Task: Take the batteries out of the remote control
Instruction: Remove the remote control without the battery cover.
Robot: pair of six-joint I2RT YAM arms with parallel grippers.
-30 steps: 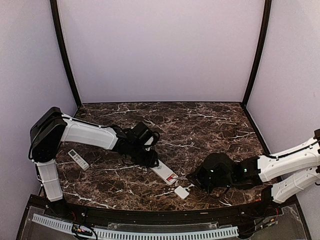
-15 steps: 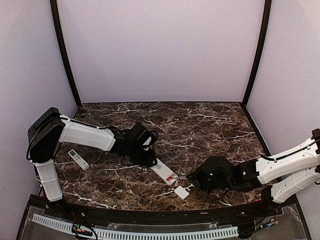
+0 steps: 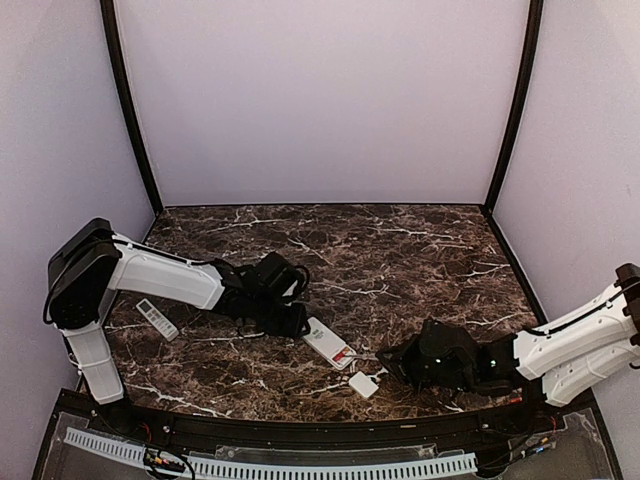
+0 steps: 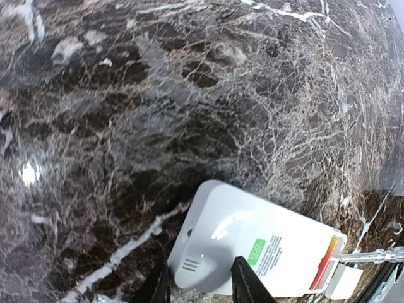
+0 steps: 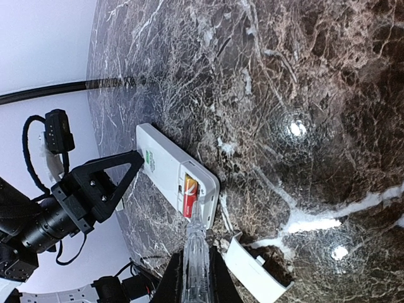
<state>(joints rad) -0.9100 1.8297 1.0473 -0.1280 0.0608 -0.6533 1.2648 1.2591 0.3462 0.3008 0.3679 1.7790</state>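
A white remote (image 3: 326, 343) lies back-up on the marble table, with its battery compartment open. A red battery (image 5: 191, 189) sits in the compartment and also shows in the left wrist view (image 4: 320, 273). My left gripper (image 4: 203, 285) is part open at the remote's far end (image 4: 214, 243). My right gripper (image 5: 195, 262) is shut on a clear pointed tool (image 5: 197, 243). The tool's tip touches the compartment next to the red battery. The loose white cover (image 5: 255, 273) lies beside the remote, near my right gripper (image 3: 392, 357).
A second small white remote (image 3: 155, 318) lies at the left, by the left arm's base. The cover (image 3: 363, 384) rests close to the table's near edge. Purple walls enclose the table on three sides.
My right arm has sunk lower and slid slightly right, keeping the tool's tip at the compartment. My left arm's shoulder shifted a little left. The remote has stayed in place.
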